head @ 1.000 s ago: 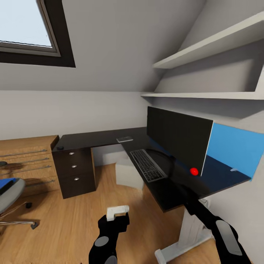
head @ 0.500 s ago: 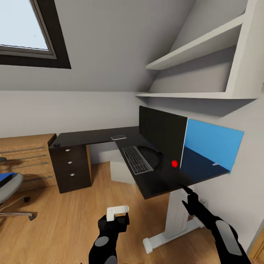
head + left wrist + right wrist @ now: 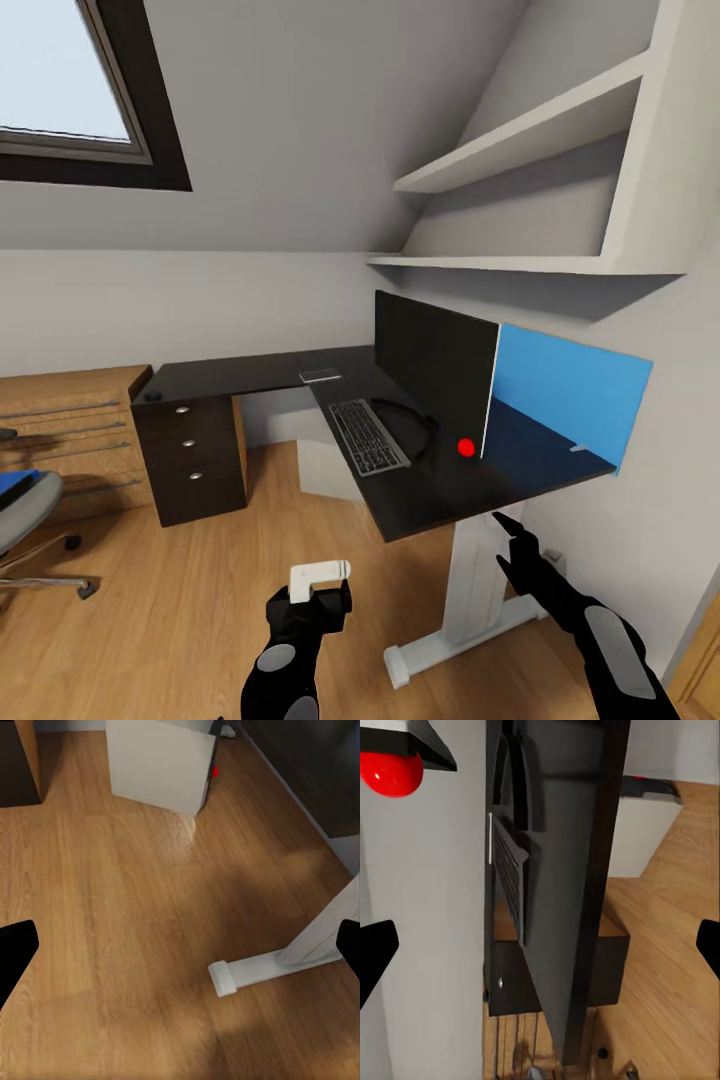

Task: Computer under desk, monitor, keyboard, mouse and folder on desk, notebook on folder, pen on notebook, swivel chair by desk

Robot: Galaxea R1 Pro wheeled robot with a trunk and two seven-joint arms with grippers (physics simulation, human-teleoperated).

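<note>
The black L-shaped desk (image 3: 250, 375) carries the wide monitor (image 3: 432, 375), with the black keyboard (image 3: 367, 437) lying in front of it. A pale notebook (image 3: 320, 376) lies further back, and a small dark mouse (image 3: 153, 396) sits at the desk's far left corner. The light grey computer (image 3: 325, 465) (image 3: 161, 765) stands under the desk. At the left edge, the blue folder (image 3: 15, 483) rests on the grey swivel chair (image 3: 25, 520). My left gripper (image 3: 322, 592) (image 3: 180, 952) hangs open above the floor. My right gripper (image 3: 512, 535) (image 3: 540, 945) is open just below the desk's near end. The pen is out of view.
A red ball (image 3: 465, 447) sits at the monitor's near corner, with a blue panel (image 3: 565, 385) behind it. A wooden cabinet (image 3: 70, 440) adjoins the dark drawer pedestal (image 3: 195, 455). The desk's white leg (image 3: 465, 590) stands close to my right arm. Wall shelves (image 3: 520, 150) hang overhead.
The camera has swung right, so the whole room shifted left. My right arm has drawn back from over the desktop to below its near edge. The left gripper has stayed put.
</note>
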